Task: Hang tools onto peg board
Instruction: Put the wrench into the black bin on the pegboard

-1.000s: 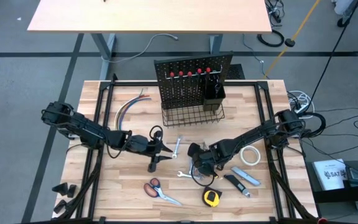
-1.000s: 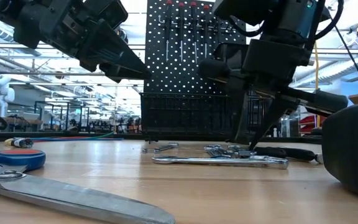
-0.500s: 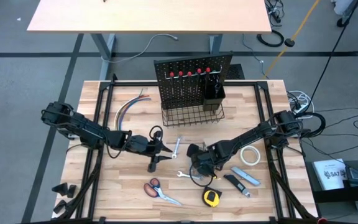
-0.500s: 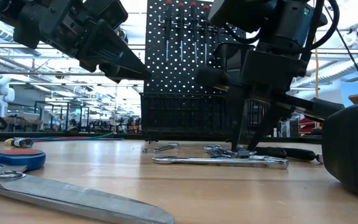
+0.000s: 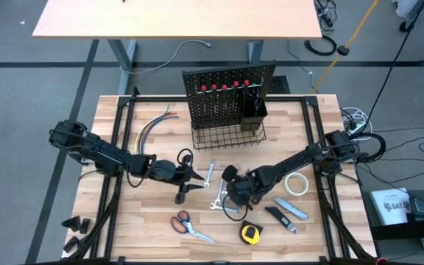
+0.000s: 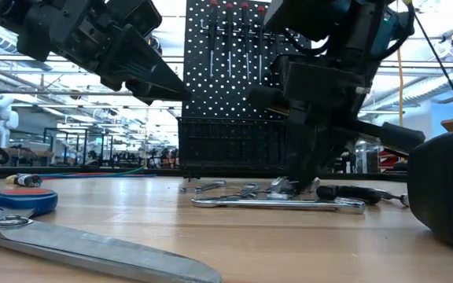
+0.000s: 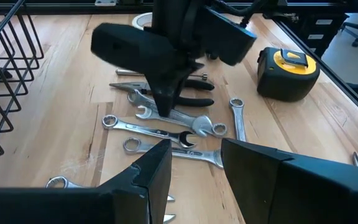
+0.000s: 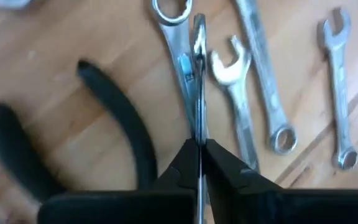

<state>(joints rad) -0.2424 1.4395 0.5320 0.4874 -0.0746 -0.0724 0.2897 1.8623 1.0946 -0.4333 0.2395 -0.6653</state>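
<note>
- Fingers [image 8: 199, 163] of the right gripper [image 5: 227, 197] are pressed together on a thin silver wrench [image 8: 198, 81], pinching it edge-on just above the worktop [image 5: 146, 221].
- More silver wrenches [image 7: 166, 132] lie flat around that grip, and black-handled pliers [image 8: 114, 118] lie just beside them.
- Left gripper [image 5: 196, 177] hovers nearby over the worktop with its fingers [image 7: 148, 180] apart and nothing between them.
- Orange-handled scissors [image 5: 188, 225] and a yellow tape measure [image 5: 250, 234] lie toward the front edge.
- Near the right arm lie a grey-blue utility knife [image 5: 293, 209] and a white tape roll [image 5: 296, 184].
- At the back of the worktop stands the peg board [image 5: 227, 92], with red-topped tools hanging along its upper row, a wire basket [image 5: 225, 135] at its base and a small black cup [image 5: 253, 110].
- Coloured wires [image 5: 153, 126] lie to the left of the board.
</note>
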